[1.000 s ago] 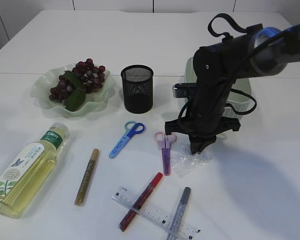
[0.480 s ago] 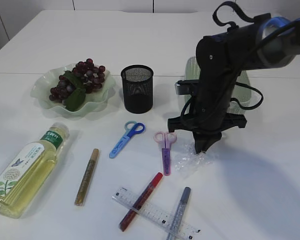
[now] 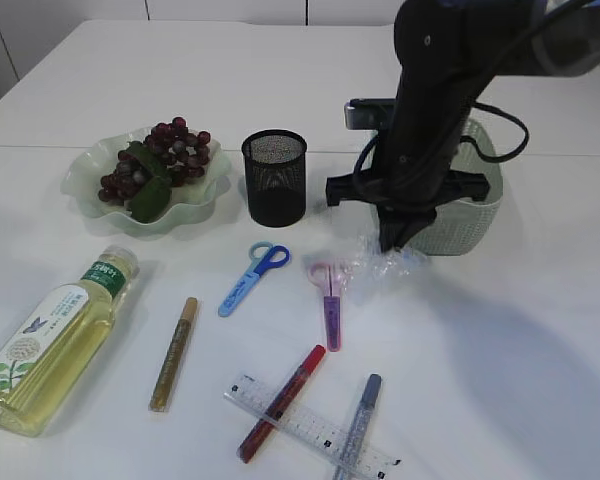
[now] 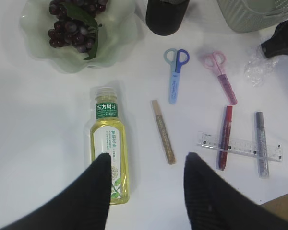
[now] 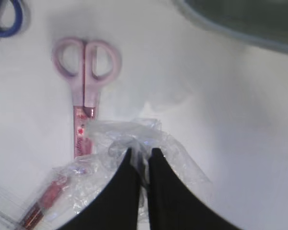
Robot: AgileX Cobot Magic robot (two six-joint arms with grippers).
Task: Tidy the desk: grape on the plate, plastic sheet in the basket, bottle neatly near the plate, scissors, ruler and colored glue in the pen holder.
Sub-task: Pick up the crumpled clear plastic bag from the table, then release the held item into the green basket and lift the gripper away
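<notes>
The right end effector (image 3: 395, 247) clamps the crumpled clear plastic sheet (image 3: 380, 267), which dangles downward beside the pale green ribbed basket (image 3: 470, 215). Left end effector (image 4: 146, 165) stands apart, holding nothing. Dark grapes (image 3: 160, 155) lie on the green wavy plate (image 3: 85, 175).

1. White desk (image 3: 540, 380).
2. Near its far left: green plate (image 3: 85, 180); mesh holder (image 3: 274, 178) at the far middle; basket (image 3: 475, 205) to the far right.
3. By the left edge, a bottle (image 3: 50, 345) lies flat.
4. Mid-desk: blue scissors (image 3: 252, 276), pink scissors (image 3: 330, 300), gold glue (image 3: 173, 353).
5. At the near edge, a ruler (image 3: 310, 427), with red glue (image 3: 280, 402) and silver glue (image 3: 357, 425) across it.
</notes>
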